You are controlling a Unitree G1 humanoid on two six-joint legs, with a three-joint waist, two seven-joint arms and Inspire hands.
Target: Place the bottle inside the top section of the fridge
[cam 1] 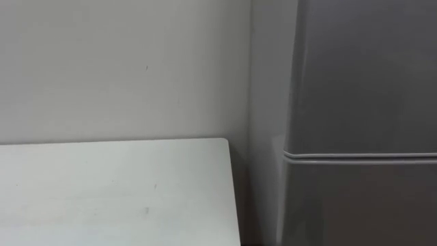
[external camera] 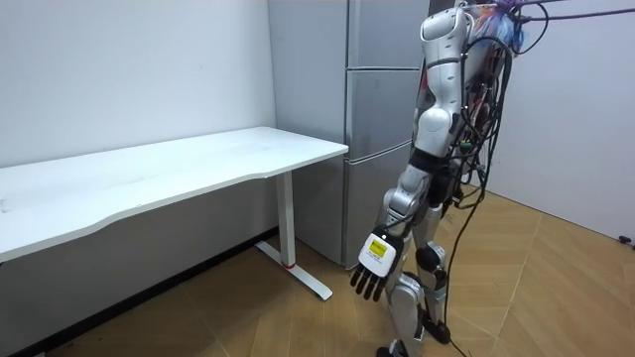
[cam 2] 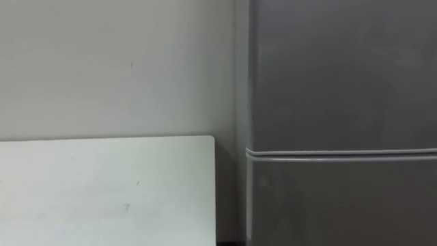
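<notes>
The bottle meant for the upper fridge cannot be placed from these pictures. The robot's left hand (external camera: 376, 266) hangs at lower centre of the room view with its fingers loose and straight, carrying nothing. The tall grey metal fridge (cam 1: 362, 82) takes up the right of the eye views, its upper door shut above the horizontal door seam (cam 1: 362, 156) (no handle can be made out on it). The robot stands upright on the wood-plank floor (external camera: 556, 288), close before the fridge and facing it, probably squared up so the door is within reach. The white rectangular tabletop (cam 1: 116, 191) lies at lower left, its corner just beside the fridge, against the pale plain wall (cam 1: 123, 68). The table's near part is cut off at the bottom of the eye views. The robot's far side is hidden behind its body in the room view, so the bottle could be in either place.
</notes>
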